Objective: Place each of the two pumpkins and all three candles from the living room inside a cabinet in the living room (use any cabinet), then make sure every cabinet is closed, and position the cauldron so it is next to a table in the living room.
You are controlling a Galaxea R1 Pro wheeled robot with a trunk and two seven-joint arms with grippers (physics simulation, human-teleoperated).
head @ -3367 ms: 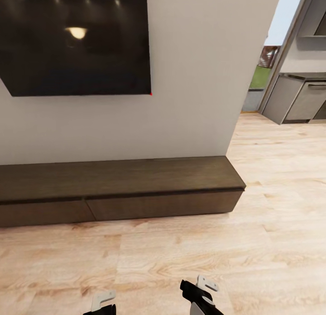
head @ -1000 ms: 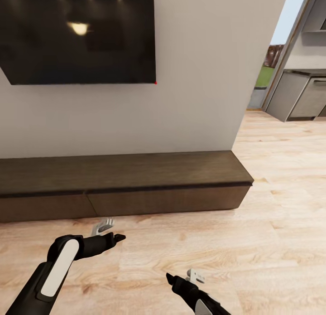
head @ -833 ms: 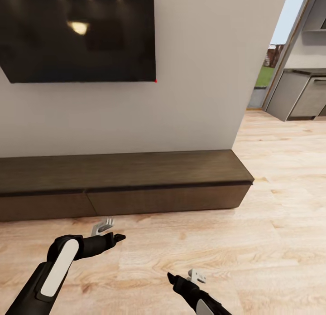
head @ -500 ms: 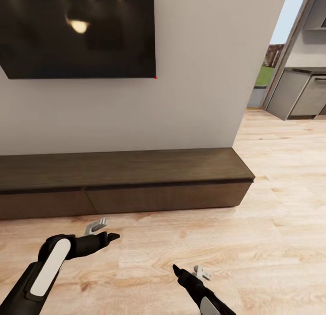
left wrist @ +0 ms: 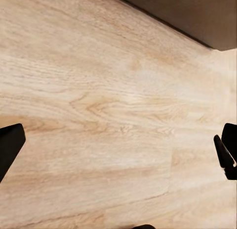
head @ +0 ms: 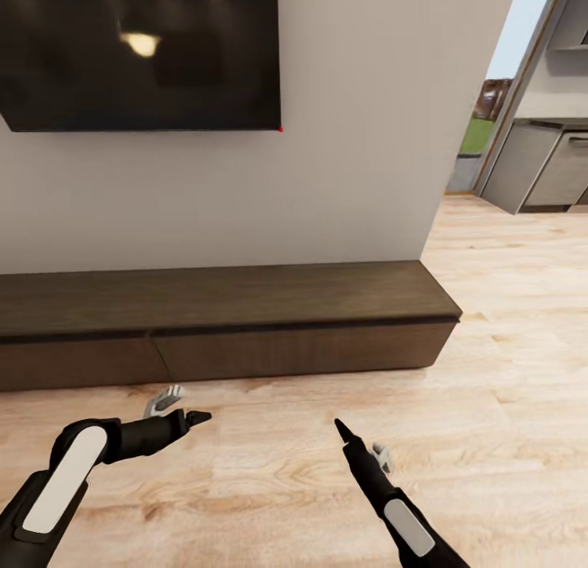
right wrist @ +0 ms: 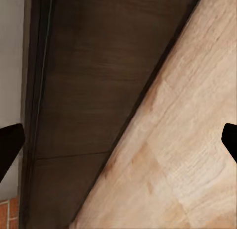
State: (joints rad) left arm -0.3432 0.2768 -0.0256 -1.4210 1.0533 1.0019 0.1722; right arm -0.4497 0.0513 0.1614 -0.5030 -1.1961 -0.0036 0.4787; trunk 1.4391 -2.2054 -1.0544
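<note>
1. Left hand (head: 175, 410) hovers low over the pale wood-plank floor (head: 286, 470), just in front of the long low dark brown wooden cabinet (head: 220, 331). It touches nothing. In the left wrist view the two dark fingertips (left wrist: 10, 145) sit at opposite edges with bare floor between them, so it is spread wide and empty.
2. Right hand (head: 359, 449) is also low over the floor, pointing toward the cabinet front. In the right wrist view its fingertips (right wrist: 9, 142) are far apart, with cabinet front and floor between them: wide open, holding nothing.
3. The cabinet stands against the white wall (head: 351, 143) under a big black wall-mounted screen (head: 139, 53). Its flat handleless drawer fronts (head: 294, 351) sit flush, so it looks closed. A seam between two fronts lies near the left hand.
4. Progress: no pumpkins, candles, cauldron or table are in these views, so I can't tell whether anything is already stored. With both hands empty at a shut cabinet, my guess is that the run is early, or between carries.
5. Likely current step: reaching to open a drawer. With no handles, a fingertip needs to catch the dark gap under the cabinet top.
6. Left to do, as far as visible: fetch the items, load them, close up and place the cauldron by the table.
7. A doorway at right shows grey kitchen units (head: 543, 172).
</note>
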